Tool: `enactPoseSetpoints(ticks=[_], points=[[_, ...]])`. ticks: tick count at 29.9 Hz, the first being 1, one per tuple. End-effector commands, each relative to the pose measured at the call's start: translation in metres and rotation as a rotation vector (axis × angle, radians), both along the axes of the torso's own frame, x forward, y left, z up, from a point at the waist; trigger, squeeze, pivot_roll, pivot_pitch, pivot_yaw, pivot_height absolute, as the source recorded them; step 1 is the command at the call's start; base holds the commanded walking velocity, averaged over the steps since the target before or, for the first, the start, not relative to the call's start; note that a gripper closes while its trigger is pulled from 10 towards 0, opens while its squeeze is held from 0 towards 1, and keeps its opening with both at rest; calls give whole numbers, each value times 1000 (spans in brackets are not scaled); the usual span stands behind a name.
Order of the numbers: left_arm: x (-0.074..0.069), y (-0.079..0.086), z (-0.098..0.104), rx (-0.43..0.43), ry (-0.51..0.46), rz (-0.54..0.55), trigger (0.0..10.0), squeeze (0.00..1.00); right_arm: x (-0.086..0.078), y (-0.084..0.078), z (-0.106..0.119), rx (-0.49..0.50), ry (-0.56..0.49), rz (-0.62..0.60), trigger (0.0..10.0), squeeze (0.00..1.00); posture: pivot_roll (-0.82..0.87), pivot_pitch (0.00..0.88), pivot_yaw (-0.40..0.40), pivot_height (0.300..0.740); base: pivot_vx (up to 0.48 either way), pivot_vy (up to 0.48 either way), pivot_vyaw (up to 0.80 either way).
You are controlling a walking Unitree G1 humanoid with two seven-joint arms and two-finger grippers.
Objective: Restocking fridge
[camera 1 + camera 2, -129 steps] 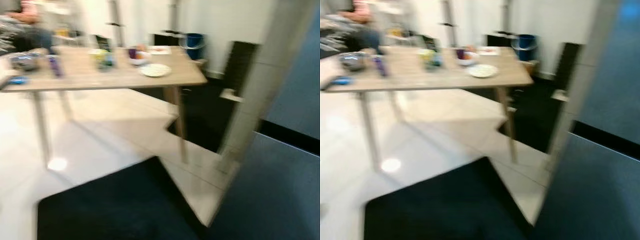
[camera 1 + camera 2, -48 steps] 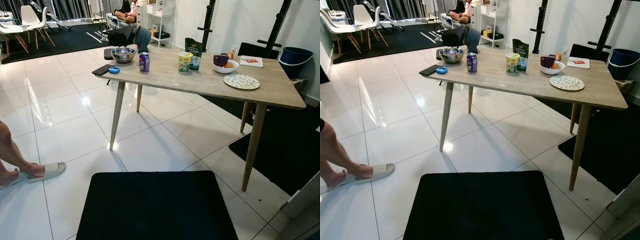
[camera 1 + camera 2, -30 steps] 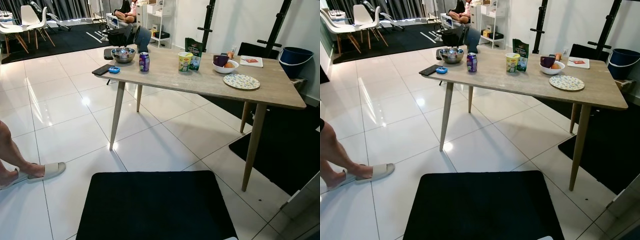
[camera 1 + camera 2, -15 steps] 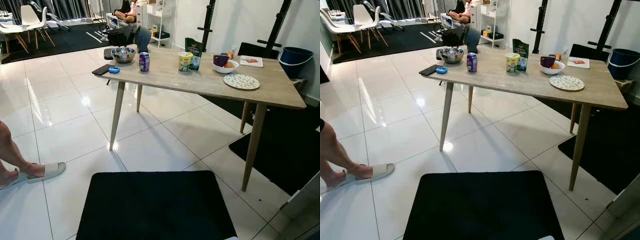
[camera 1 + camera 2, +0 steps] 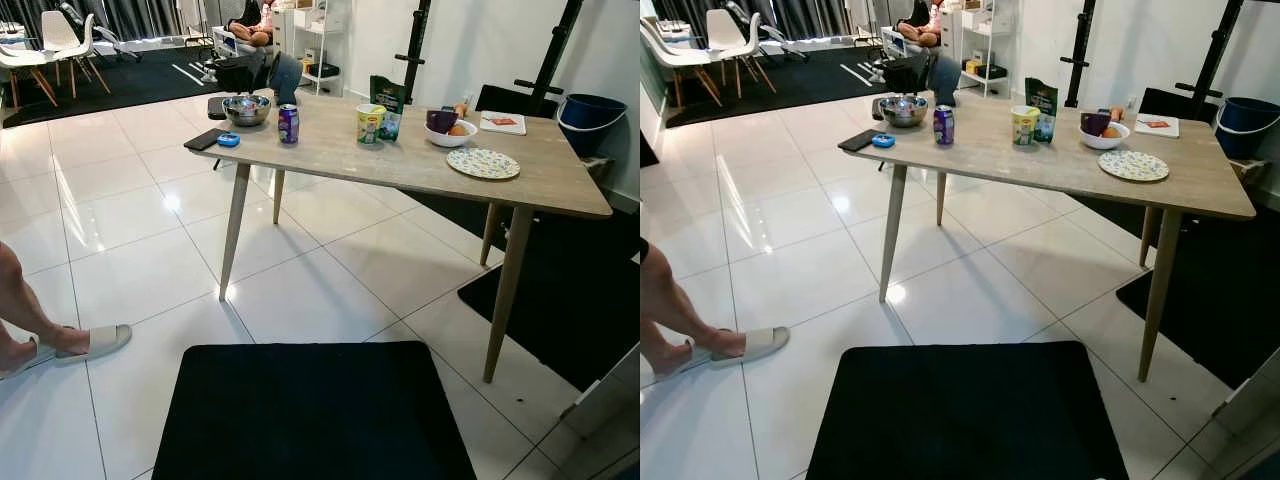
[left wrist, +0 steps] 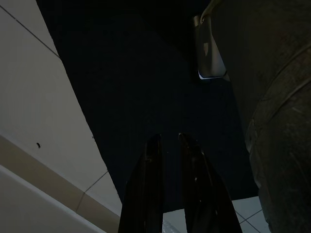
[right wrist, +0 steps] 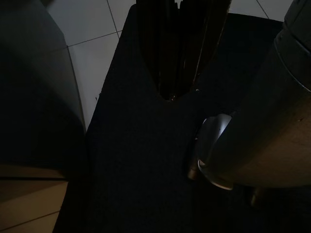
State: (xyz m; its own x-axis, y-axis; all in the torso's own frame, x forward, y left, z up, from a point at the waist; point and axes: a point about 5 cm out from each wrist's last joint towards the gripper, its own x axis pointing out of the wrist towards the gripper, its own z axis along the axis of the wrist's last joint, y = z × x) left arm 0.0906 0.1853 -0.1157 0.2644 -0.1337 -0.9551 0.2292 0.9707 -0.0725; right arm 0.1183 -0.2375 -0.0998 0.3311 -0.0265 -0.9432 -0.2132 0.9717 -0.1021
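So the robot was standing on the black mat (image 5: pixel 315 410) facing the wooden table (image 5: pixel 400 165), with everything to restock sitting along the upper middle of the frame.

The soda can (image 5: pixel 288 123) stood upright near the table's left end. I'd guess it's light, stiff and a bit slick, so a grab around the middle of the body looks safest. The yellow cup (image 5: pixel 370 123) and the green pouch (image 5: pixel 385 105) were just beside each other at center. The cup looks like thin plastic that would crush if squeezed hard, and the pouch looks soft, so better taken by its flat sides.

Containers: the steel bowl (image 5: pixel 246 108) held something I couldn't make out, and the white bowl (image 5: pixel 450 133) held an orange fruit plus a dark purple thing. The patterned plate (image 5: pixel 483 163) looked bare.

Both arms hung idle over the mat. The left gripper (image 6: pixel 167 141) had its 2 fingers nearly together with nothing between them. The right gripper (image 7: pixel 177 92) was nearly closed and empty too.

A person's foot in a slipper (image 5: pixel 90 340) was at lower left.
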Motion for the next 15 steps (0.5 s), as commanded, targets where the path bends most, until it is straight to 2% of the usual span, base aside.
enactPoseSetpoints(ticks=[1,9,15], points=[[26,-14,6,-36,-86,-9,10000,0,1,-1,1,-4,-2,1,10000,0,-45,0,-6,740,0,0,0],[24,-8,6,-28,-82,-11,10000,0,2,-1,1,-2,-4,-4,10000,0,-42,0,-4,740,0,0,0],[22,-2,6,-23,-77,-9,10000,0,-4,-3,0,-5,5,-11,10000,0,-41,0,-2,740,0,0,0]])
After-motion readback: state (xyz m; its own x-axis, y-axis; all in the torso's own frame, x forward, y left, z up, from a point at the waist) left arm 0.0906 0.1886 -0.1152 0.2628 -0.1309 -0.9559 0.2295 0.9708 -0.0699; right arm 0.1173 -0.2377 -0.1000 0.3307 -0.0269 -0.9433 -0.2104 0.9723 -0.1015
